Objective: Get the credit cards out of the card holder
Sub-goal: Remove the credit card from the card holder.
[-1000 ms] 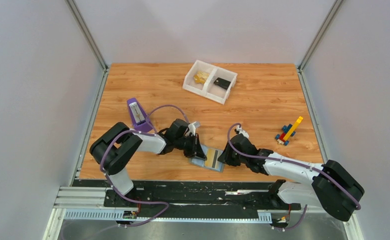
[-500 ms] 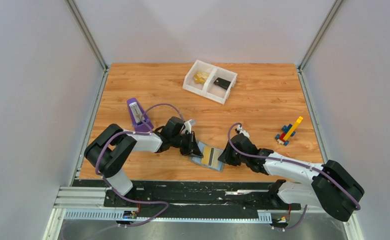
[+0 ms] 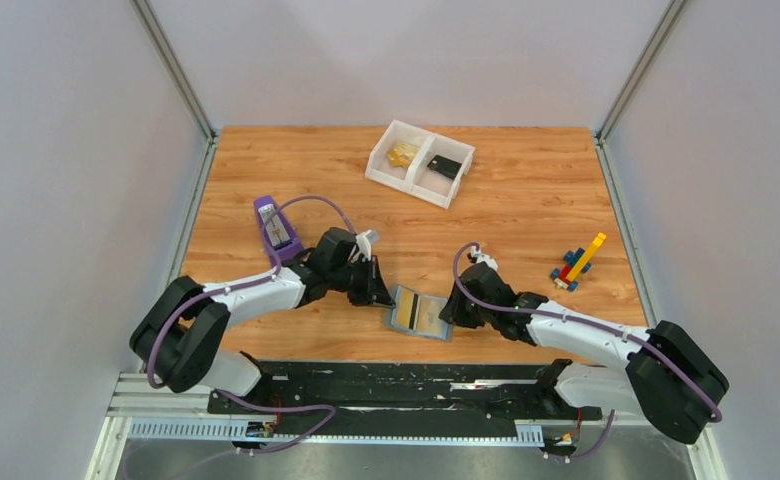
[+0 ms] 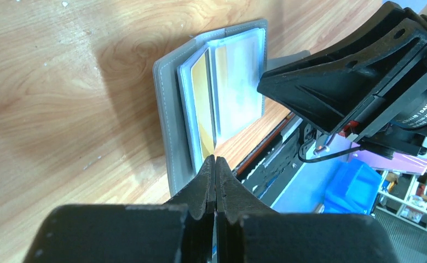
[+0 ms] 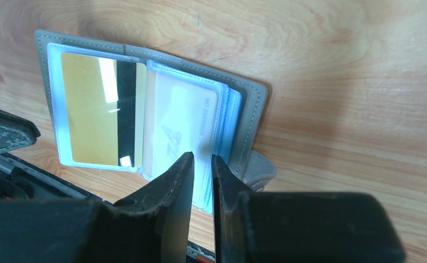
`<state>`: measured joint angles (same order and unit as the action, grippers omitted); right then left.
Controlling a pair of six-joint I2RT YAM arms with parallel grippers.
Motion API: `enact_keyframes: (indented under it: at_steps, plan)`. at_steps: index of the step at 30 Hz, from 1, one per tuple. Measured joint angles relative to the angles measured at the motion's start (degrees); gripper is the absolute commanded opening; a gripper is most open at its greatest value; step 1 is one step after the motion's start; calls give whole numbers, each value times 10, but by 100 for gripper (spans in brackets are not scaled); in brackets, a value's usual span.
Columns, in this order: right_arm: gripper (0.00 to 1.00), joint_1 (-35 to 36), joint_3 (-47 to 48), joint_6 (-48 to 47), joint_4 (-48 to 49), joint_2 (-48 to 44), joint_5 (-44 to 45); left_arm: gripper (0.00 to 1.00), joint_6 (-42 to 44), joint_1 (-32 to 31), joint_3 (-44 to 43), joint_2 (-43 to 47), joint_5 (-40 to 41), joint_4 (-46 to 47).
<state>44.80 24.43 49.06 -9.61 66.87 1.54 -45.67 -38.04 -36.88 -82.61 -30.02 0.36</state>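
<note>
The grey card holder point(image 3: 406, 322) lies open near the table's front edge, its clear sleeves point(image 5: 186, 118) fanned out. One gold credit card point(image 5: 88, 115) with a black stripe sits in the left sleeve, and it also shows in the left wrist view point(image 4: 200, 101). My left gripper point(image 3: 378, 296) is shut and empty, its tips point(image 4: 215, 159) just off the holder's left edge. My right gripper point(image 3: 453, 309) is at the holder's right side. Its jaws point(image 5: 201, 158) stand a narrow gap apart, astride the lower edge of the sleeves.
A white two-compartment tray point(image 3: 406, 186) stands at the back, with gold-yellow pieces point(image 3: 402, 154) on the left and a black piece point(image 3: 446, 166) on the right. A purple upright object point(image 3: 274, 226) is beside the left arm. Toy bricks point(image 3: 578, 265) lie at the right.
My left gripper has drawn back leftward off the card holder, its elbow swinging out to the left. The holder now lies uncovered. The right arm has barely moved.
</note>
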Motion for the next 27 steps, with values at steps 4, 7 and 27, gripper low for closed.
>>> enact_keyframes:
  at_steps: [4, 7, 27]
  plan:
    - [23, -1, 18, -35, -23, -16, 3, 0, 3, 0, -6, 25, 11, -33]
    - [26, -1, 36, -63, -30, -40, 4, 0, 7, 0, -9, 37, 14, -45]
    - [43, 13, 87, -11, 27, 74, -58, 50, 70, 2, -60, -25, 14, -78]
